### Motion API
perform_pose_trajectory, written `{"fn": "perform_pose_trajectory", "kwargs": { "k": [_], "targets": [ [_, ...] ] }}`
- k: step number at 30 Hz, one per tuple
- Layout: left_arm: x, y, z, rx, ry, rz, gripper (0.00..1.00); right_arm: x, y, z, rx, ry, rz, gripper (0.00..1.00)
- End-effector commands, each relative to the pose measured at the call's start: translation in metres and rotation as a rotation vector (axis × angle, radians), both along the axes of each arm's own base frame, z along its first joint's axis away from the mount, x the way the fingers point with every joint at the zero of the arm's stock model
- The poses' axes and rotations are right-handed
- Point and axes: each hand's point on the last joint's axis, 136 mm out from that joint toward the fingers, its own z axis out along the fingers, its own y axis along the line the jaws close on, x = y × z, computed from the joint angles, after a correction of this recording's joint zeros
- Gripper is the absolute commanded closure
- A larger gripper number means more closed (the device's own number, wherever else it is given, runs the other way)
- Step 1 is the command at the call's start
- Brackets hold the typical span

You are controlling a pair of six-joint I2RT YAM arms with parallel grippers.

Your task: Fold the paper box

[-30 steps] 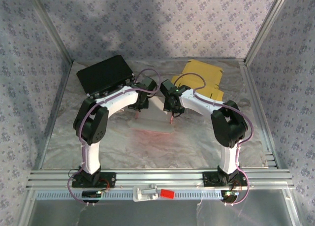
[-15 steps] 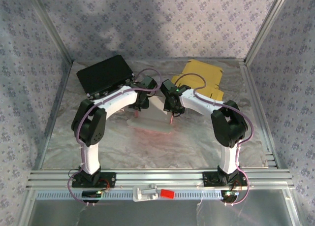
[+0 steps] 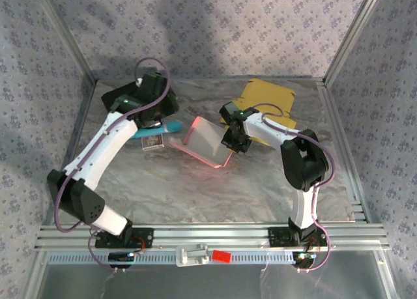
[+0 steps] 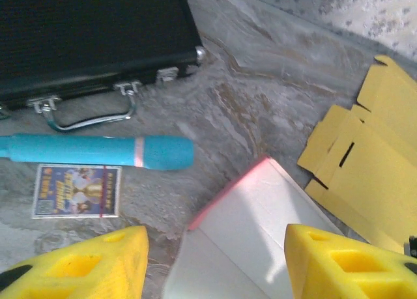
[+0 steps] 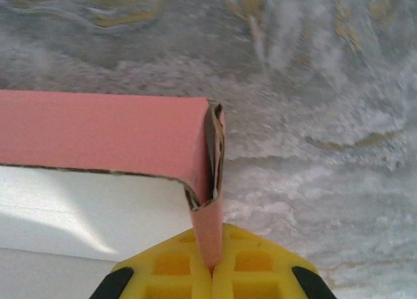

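The right claw [image 5: 212,273] is pinched tight on a corner flap of the paper box [image 5: 98,133]. Its yellow pads [image 5: 166,268] meet on the thin pink strip with no gap between them. From this claw the box's pink wall runs off to the left, with the white inner face beneath it. The crinkled silver table [image 5: 313,116] lies ahead and to the right.

From above, the right claw [image 3: 232,142] sits at the right end of the box [image 3: 205,142], which stands tilted on the table between the two claws.

The left claw [image 4: 215,243] is spread wide and holds nothing, its yellow fingers [image 4: 85,266] clear of the box. The box's pink edge and white panel [image 4: 260,234] lie below the gap between them. Ahead and to its left are a printed card [image 4: 77,190], then a blue tube [image 4: 98,152], then a black case [image 4: 91,32]. Ahead and to its right, yellow cardboard blanks [image 4: 371,156] lie flat. Seen from above, the left claw [image 3: 154,113] hangs by the case's near edge.
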Motion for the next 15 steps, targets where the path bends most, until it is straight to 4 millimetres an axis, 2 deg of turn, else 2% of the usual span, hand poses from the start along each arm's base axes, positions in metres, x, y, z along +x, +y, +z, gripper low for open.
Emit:
{"fn": "perform_pose_trajectory", "kwargs": {
  "k": [1,7,12,15],
  "targets": [
    [-0.023,0.015,-0.021,-0.012,0.098,-0.007,0.47,-0.028,-0.006,-0.008,0.018,0.168,-0.187,1.0],
    [-0.055,0.03,-0.065,-0.061,0.211,-0.014,0.54,-0.066,-0.017,-0.016,-0.008,0.338,-0.403,1.0],
    [-0.081,0.027,-0.106,-0.101,0.298,-0.044,0.58,-0.09,-0.015,-0.017,-0.024,0.443,-0.535,1.0],
    [-0.094,0.024,-0.125,-0.135,0.325,-0.059,0.62,-0.098,-0.008,-0.025,-0.001,0.479,-0.582,1.0]
  ]
}}
